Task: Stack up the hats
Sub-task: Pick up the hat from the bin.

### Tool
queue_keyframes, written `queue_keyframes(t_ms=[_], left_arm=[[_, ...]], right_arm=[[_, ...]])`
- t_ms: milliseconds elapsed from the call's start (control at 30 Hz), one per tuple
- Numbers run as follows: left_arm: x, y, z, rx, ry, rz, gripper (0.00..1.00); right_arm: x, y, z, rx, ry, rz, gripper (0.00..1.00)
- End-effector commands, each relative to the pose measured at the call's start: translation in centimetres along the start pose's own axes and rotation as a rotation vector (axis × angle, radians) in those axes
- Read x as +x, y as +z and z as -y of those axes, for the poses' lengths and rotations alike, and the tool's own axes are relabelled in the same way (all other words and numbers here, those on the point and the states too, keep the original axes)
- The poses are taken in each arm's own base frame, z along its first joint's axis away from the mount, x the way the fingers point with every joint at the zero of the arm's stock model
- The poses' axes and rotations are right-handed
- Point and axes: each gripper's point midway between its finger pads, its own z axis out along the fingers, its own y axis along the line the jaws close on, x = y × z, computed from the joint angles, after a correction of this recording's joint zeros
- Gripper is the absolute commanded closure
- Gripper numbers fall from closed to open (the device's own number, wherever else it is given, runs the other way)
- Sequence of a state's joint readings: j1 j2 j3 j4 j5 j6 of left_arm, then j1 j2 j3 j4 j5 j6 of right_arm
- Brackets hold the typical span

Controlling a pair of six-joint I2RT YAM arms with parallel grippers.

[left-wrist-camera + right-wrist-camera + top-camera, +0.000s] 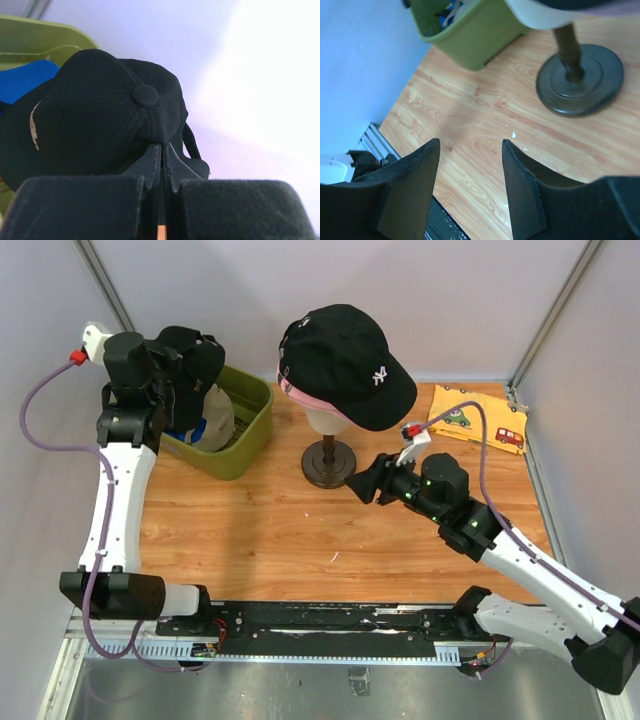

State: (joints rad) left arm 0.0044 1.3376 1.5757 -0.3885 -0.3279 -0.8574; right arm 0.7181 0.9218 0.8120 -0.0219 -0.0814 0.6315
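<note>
A black hat (345, 360) with a small white logo sits on top of a pink hat (308, 397) on the mannequin head. My left gripper (168, 375) hangs above the green bin, shut on the fabric of a second black hat (198, 352). In the left wrist view that black hat (100, 120) fills much of the left half of the frame, with the fingertips (156, 157) pinched together just below its top button. A beige hat (218, 416) and a blue hat (25, 82) lie in the bin beneath. My right gripper (362, 485) is raised near the stand, open (470, 165) and holding nothing.
The olive-green bin (250, 435) stands at the back left. The cream mannequin head (325, 420) rests on a dark round stand (328, 468) mid-table, its base (580, 77) well below my right fingers. A yellow printed cloth (478, 420) lies at the back right.
</note>
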Motion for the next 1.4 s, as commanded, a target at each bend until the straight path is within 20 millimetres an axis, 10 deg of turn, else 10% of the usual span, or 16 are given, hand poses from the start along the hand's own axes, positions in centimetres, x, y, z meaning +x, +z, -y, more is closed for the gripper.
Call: queue_keyframes(t_ms=[0,667,1367], left_arm=[[-3.6,-3.9,4.2,0.119,-0.144,0.015,1.00],[-6.0,-16.8,11.4,0.397,-0.644,-0.279,0.99],[-7.3,-22.0,14.3,0.500,-0.802,-0.434,1.00]], right_arm=[[-0.3,0.9,-3.6,-0.021,-0.241,0.018,0.46],[-3.7,11.0,-18.6,-0.264,-0.661,0.239,0.44],[-5.7,11.8,-26.2,-0.400,-0.655,0.410,0.43]])
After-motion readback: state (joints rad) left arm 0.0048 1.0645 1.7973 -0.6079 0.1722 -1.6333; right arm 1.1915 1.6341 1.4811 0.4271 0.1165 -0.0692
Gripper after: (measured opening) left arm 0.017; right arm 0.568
